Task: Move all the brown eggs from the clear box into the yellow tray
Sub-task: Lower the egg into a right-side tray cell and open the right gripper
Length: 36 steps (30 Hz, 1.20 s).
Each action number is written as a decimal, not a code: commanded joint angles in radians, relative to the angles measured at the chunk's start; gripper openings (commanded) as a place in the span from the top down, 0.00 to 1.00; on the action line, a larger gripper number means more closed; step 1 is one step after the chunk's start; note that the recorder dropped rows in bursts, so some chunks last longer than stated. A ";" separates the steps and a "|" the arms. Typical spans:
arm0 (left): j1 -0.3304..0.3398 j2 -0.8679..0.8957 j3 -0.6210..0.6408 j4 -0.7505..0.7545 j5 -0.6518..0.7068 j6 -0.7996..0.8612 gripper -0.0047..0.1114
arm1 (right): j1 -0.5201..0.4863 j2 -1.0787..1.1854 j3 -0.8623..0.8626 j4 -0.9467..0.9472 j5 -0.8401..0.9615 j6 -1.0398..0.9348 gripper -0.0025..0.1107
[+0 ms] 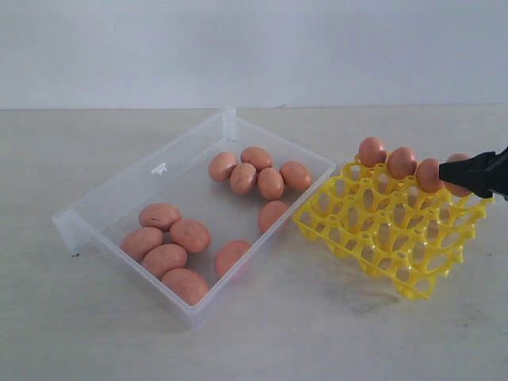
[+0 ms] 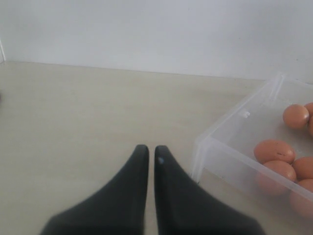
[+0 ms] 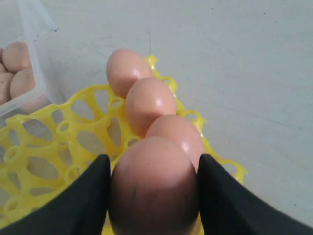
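The right claw (image 3: pixel 154 164) grips a brown egg (image 3: pixel 151 200) at the 2 o'clock corner of the yellow tray (image 1: pixel 373 238). Lower it slowly and straight. The spot below is probably free. Then open gently.

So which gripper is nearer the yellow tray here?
Right. The right gripper is at the yellow tray's far row, holding a brown egg. The left gripper is shut over the table outside the clear box, with the tray out of its view.

You've got a plain white wall (image 1: pixel 254 48) behind a pale, faintly grained tabletop (image 1: pixel 79 333), all softly, evenly lit.
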 commanded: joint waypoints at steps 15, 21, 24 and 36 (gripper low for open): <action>-0.002 -0.002 0.003 -0.003 -0.007 0.002 0.92 | -0.040 0.038 -0.002 0.115 0.002 -0.086 0.98; -0.002 -0.002 0.003 -0.003 -0.007 0.002 0.92 | -0.042 0.055 -0.002 0.111 0.013 -0.086 0.98; -0.002 -0.002 0.003 -0.003 -0.007 0.002 0.92 | -0.040 0.071 -0.002 0.111 -0.001 -0.104 0.98; -0.002 -0.002 0.003 -0.003 -0.007 0.002 0.92 | -0.040 0.121 -0.002 0.196 -0.056 -0.154 0.85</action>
